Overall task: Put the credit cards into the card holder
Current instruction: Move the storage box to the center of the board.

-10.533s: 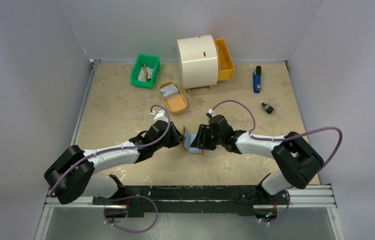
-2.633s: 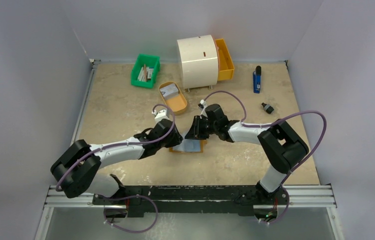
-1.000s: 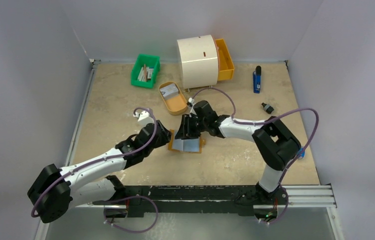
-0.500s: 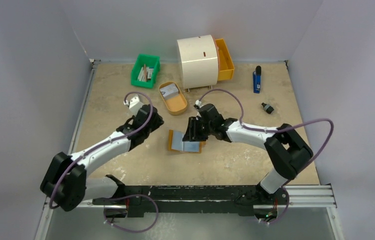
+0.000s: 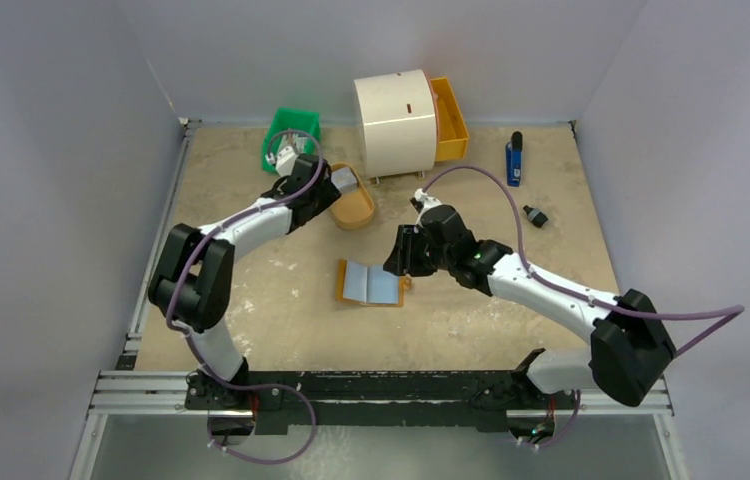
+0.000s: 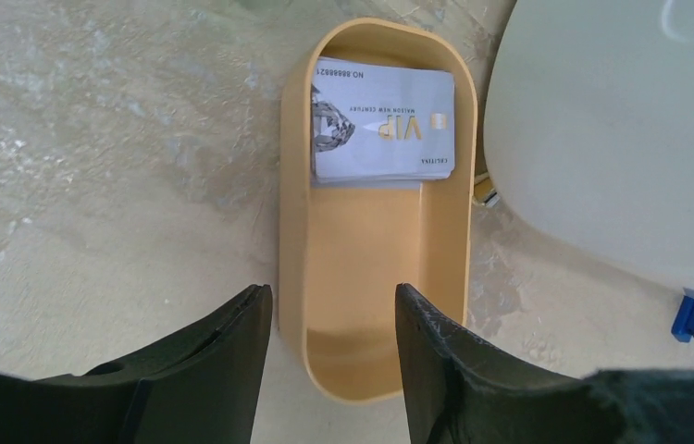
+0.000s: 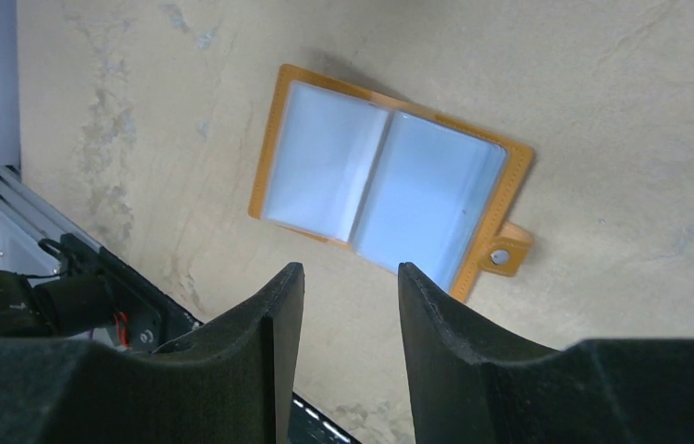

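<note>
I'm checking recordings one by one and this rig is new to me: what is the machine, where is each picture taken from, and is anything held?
These are two robot arms bolted at the near edge of a table, each ending in a two-finger gripper. The wide picture comes from a fixed camera above and behind them. The other two come from cameras on the wrists, so the dark shapes at the bottom of each are that gripper's own fingers. The left gripper hangs open over an oval orange tray with credit cards stacked at its far end. The right gripper hangs open over the card holder, which lies unfolded, pale blue inside. Neither holds anything. Farther back stand a white cabinet with an orange drawer and a green bin.
</note>
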`<state>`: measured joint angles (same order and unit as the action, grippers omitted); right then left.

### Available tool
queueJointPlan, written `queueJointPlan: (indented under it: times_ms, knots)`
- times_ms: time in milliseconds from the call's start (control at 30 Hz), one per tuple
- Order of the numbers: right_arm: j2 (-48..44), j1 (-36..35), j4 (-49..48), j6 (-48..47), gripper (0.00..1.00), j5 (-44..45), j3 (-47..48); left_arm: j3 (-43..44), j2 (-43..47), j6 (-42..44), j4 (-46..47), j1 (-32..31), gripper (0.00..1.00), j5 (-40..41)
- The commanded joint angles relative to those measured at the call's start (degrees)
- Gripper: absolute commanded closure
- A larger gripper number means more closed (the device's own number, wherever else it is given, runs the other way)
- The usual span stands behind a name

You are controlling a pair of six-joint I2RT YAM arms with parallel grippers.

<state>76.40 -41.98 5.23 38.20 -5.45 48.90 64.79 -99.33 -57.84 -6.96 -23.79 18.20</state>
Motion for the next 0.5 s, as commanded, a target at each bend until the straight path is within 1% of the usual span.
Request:
queueJointPlan:
  times_ms: [0, 200, 467]
  knots:
    - [-3.0, 0.1, 3.8, -2.4, 0.55, 3.4, 0.6, 4.8, -3.4, 4.1, -1.7, 0.1, 0.49, 1.3]
    - [-5.6, 0.1, 5.5, -2.9, 0.55, 4.4, 0.4, 6.3, -6.3, 3.8, -4.0, 0.2, 0.51, 3.1]
    - [-7.9, 0.1, 7.5, -2.7, 0.55, 5.4, 0.8, 9.4, -9.9, -0.5, -6.6, 0.1, 0.57, 4.5]
